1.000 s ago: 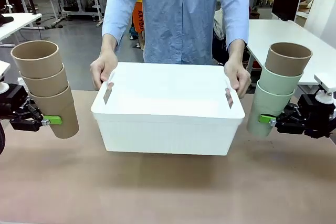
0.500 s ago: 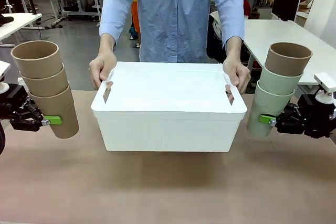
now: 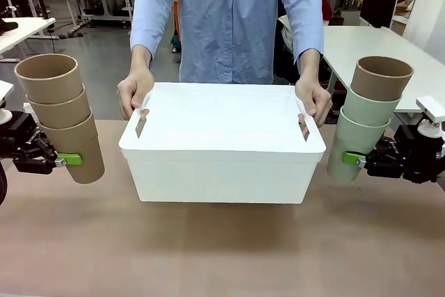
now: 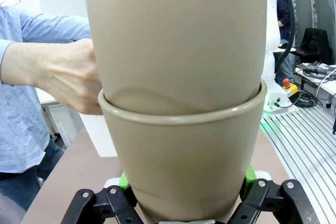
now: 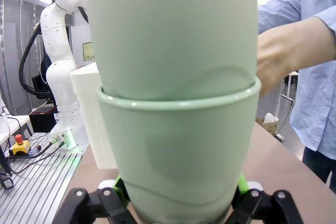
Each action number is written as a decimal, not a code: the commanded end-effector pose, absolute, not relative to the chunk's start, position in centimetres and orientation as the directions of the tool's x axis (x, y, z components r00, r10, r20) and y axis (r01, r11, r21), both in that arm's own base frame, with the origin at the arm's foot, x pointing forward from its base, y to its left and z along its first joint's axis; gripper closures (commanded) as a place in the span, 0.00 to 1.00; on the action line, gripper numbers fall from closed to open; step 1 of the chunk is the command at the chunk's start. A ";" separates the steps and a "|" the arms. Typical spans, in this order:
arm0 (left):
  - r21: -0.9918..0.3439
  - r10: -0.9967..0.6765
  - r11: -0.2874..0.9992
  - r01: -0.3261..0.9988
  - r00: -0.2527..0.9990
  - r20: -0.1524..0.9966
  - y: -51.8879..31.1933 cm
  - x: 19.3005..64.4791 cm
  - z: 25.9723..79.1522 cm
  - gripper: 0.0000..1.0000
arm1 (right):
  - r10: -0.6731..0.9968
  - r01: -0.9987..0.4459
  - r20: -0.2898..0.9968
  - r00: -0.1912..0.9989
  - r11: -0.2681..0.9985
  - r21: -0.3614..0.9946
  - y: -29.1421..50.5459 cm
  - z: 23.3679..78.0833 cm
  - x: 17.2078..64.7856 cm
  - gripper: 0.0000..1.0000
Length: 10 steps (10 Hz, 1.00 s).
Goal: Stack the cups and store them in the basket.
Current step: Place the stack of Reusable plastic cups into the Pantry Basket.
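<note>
At the table's middle a person holds the large white basket [image 3: 222, 165] by its short sides, one hand at each handle slot. Off its left side my left gripper [image 3: 68, 160] is shut on the bottom cup of a stack of three tan-brown cups [image 3: 61, 113], tilted and held above the table. In the left wrist view that tan stack [image 4: 181, 145] rises between my green pads. To the right, my right gripper [image 3: 354, 159] is shut on a stack of two mint green cups with a tan cup on top [image 3: 365, 119]. The right wrist view shows the mint cups [image 5: 176, 145] close up.
The brown table [image 3: 222, 255] is bare in front of the basket. The person stands at the far edge in a light blue shirt. White tables and lab gear stand behind. The other arm's white base [image 5: 60, 77] stands beyond the basket.
The person has shifted the basket slightly, setting it a little lower and nearer. Both arms and their cup stacks have not moved.
</note>
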<state>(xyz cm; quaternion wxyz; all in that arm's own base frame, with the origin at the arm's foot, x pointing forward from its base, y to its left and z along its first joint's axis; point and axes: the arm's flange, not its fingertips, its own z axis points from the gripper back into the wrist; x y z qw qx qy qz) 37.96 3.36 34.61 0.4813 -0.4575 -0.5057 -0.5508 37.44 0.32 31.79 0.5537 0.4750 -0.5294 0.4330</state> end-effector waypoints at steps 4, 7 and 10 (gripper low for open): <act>0.127 -0.063 -0.026 0.992 -0.129 0.990 3.2 37.7 35.2 0.15 | -0.022 -0.983 0.998 0.053 0.175 0.056 0.3 32.2 37.5 0.15; 0.127 -0.063 -0.026 0.992 -0.129 0.990 3.2 37.7 35.2 0.15 | -0.022 -0.983 0.998 0.053 0.175 0.056 0.3 32.2 37.5 0.15; 0.127 -0.063 -0.026 0.992 -0.129 0.990 3.2 37.7 35.2 0.15 | -0.022 -0.983 0.998 0.053 0.175 0.056 0.3 32.2 37.5 0.15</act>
